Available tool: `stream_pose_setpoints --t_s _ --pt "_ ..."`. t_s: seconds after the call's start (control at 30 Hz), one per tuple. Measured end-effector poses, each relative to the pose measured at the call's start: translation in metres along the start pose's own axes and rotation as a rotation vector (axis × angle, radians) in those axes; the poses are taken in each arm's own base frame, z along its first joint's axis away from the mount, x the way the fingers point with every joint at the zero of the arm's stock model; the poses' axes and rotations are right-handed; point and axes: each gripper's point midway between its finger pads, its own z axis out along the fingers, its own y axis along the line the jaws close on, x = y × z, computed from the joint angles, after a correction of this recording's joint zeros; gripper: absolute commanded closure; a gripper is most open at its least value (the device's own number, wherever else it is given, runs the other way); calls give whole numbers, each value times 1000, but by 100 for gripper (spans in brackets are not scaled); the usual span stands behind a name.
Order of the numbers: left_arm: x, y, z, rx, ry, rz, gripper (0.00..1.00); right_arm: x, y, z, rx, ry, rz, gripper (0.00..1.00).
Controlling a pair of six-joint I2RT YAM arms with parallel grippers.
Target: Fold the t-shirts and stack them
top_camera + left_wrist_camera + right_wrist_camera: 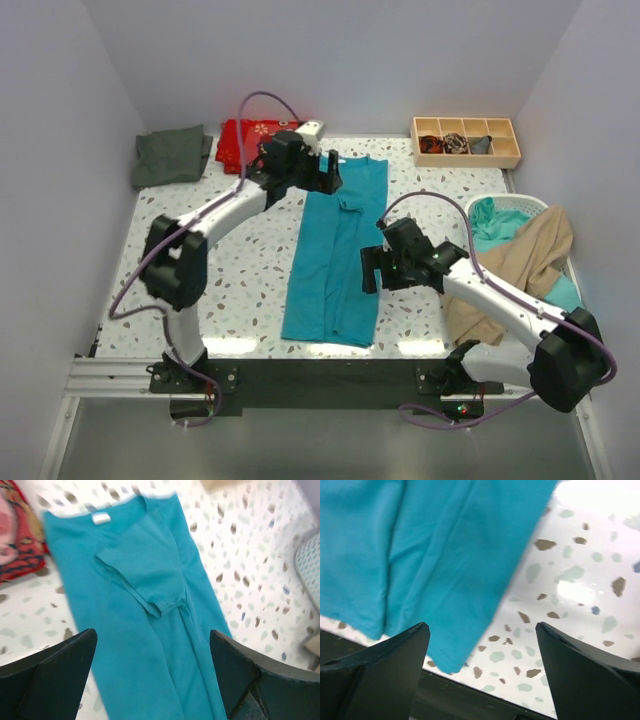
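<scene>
Seeing the teal t-shirt (335, 255) lying as a narrow strip mid-worktop, with its long axis running from far edge to near edge, collar end far. Hovering over that collar end with the left gripper (328, 175), spread wide and gripping nothing; hanging beside the strip's right edge, toward the hem end, with the right gripper (370, 270), equally spread and empty. Judging the hem end nearer the right arm for folding along that axis.

Speckled white table (250, 270) carrying cloth and containers.
A teal t-shirt (335, 260) lies folded lengthwise at centre; grey-green t-shirt (172, 155) and red cloth (245, 135) far left; wooden tray (470, 158) far right; white basket (520, 205) at the right edge, beige t-shirt (520, 265) draped over it.
</scene>
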Motion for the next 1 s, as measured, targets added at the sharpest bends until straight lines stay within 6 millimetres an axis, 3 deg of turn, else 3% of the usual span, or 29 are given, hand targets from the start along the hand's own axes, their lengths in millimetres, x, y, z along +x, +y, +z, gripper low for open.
stream_pose_setpoints --t_s 0.1,0.13,0.2,0.27,0.33,0.4,0.47,0.57,0.73,1.0 --pt "-11 3 -61 -83 -103 -33 0 11 -15 2 50 -22 81 2" --pt "-8 7 -80 -114 -130 -54 0 19 -19 3 61 -16 107 2" --pt "16 20 -109 -178 -126 -103 0 37 -27 6 74 4 157 5" --pt "54 31 -127 -216 -95 -148 0 50 -25 9 43 9 204 9" --pt "114 40 -144 -244 -3 -204 0 60 -19 8 -11 5 248 12" --pt "167 41 -163 -255 76 -243 2 67 -11 7 -84 -14 292 15" --pt "203 38 -184 -256 127 -270 2 72 -5 7 -138 -29 325 16" --pt "216 26 -204 -216 112 -293 5 83 1 8 -194 -24 367 16" --pt "221 7 -217 -130 67 -343 16 91 2 9 -207 4 386 20" --pt "297 -11 -217 -112 284 -397 20 103 1 15 -184 88 387 20"
